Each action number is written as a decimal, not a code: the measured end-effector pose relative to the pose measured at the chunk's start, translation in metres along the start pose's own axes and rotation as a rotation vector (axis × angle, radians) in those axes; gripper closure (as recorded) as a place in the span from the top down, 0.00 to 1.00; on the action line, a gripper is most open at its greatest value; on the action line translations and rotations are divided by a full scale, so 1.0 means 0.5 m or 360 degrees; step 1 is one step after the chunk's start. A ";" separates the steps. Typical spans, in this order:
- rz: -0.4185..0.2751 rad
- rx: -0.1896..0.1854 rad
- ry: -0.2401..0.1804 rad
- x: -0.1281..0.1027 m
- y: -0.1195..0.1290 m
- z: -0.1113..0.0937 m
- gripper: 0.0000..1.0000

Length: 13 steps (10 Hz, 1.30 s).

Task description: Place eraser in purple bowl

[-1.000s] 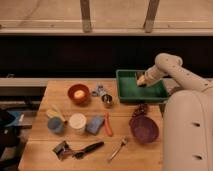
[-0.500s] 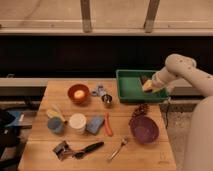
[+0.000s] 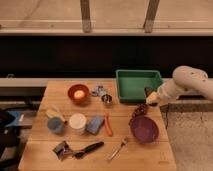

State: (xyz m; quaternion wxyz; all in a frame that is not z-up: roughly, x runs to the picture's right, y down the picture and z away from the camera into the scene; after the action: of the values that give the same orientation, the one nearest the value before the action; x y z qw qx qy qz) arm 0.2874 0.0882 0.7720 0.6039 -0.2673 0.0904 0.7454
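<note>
The purple bowl (image 3: 144, 129) sits on the wooden table near its right edge, and I see nothing in it. A small dark brown bumpy object lies on the table touching the bowl's upper-left rim. My gripper (image 3: 150, 97) hangs at the front right corner of the green tray (image 3: 131, 93), a little above and to the right of the bumpy object. It is shut, with nothing visible in it. The white arm reaches in from the right edge.
An orange bowl (image 3: 78, 93) holding a pale object stands at the back left, with small metal cups (image 3: 103, 95) beside it. A blue cup (image 3: 55, 125), white cup (image 3: 77, 121), blue sponge (image 3: 94, 124), orange stick (image 3: 108, 125), black-handled utensil (image 3: 86, 148) and fork (image 3: 117, 148) fill the front.
The gripper has moved from over the tray's right side down toward its front right corner, nearer the bumpy brown object. The arm's bulk has swung off to the right. Nothing on the table moved.
</note>
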 end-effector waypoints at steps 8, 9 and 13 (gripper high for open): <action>-0.0043 0.0037 0.0023 0.020 0.013 0.004 0.00; -0.0076 0.0062 0.0026 0.036 0.028 0.010 0.00; -0.0069 0.0106 -0.0002 0.171 0.009 -0.007 0.00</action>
State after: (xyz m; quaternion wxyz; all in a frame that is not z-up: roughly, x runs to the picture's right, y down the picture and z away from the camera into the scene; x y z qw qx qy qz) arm 0.2730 0.1582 0.7248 0.6287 -0.2485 0.1091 0.7288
